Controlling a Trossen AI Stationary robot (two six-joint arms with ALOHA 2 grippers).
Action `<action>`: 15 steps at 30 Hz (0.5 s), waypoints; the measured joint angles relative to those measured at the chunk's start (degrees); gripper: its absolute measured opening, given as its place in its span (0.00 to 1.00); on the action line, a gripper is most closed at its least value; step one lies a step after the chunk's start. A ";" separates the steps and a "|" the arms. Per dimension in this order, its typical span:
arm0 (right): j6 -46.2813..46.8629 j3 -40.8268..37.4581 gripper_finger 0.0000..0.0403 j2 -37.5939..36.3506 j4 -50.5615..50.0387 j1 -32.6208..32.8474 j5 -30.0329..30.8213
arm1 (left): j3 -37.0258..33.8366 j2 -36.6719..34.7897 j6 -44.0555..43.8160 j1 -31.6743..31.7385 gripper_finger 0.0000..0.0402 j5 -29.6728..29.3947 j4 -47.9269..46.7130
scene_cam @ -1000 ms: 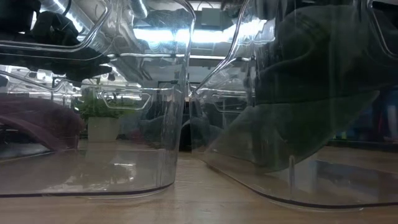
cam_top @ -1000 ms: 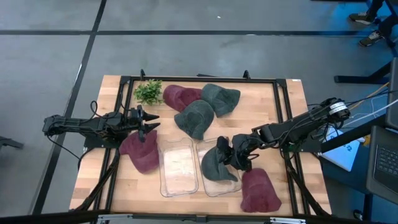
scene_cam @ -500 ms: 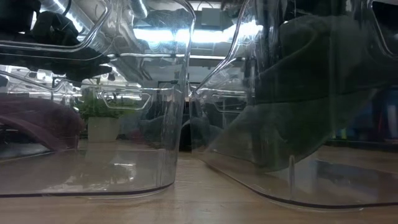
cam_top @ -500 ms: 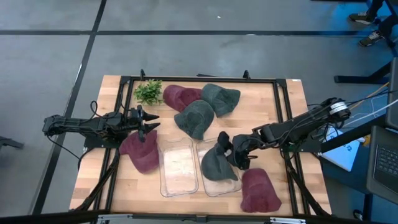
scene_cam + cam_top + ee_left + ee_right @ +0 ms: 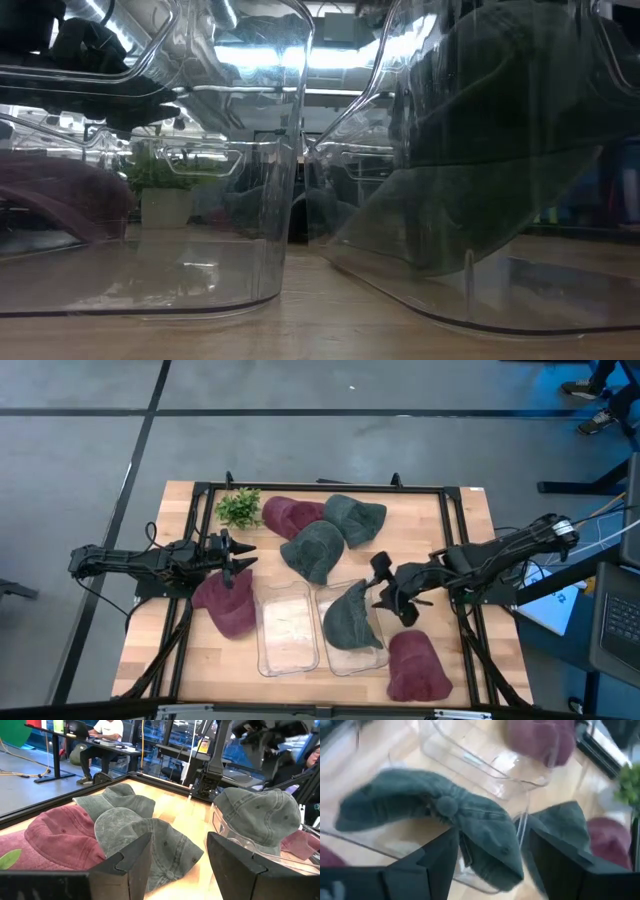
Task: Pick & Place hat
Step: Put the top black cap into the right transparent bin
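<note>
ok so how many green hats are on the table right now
3. One green hat sits in the right clear bin. Two more lie near the table's far middle: one beside the red hat, one farther right. None appear hidden.

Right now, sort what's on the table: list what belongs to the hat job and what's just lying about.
Job: green hat in the right bin; empty left bin; two more green hats; three maroon hats; right fingers, open.
Lying about: plant.
</note>
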 joint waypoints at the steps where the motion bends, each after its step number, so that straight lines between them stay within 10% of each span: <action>1: 2.98 0.25 0.60 -0.65 -1.82 0.00 -0.02 | 0.00 -0.02 0.00 0.02 0.46 -0.01 0.00; 15: 53.08 -3.79 0.60 -13.80 -4.84 0.00 -2.84 | 0.00 0.00 0.00 0.00 0.46 -0.01 0.00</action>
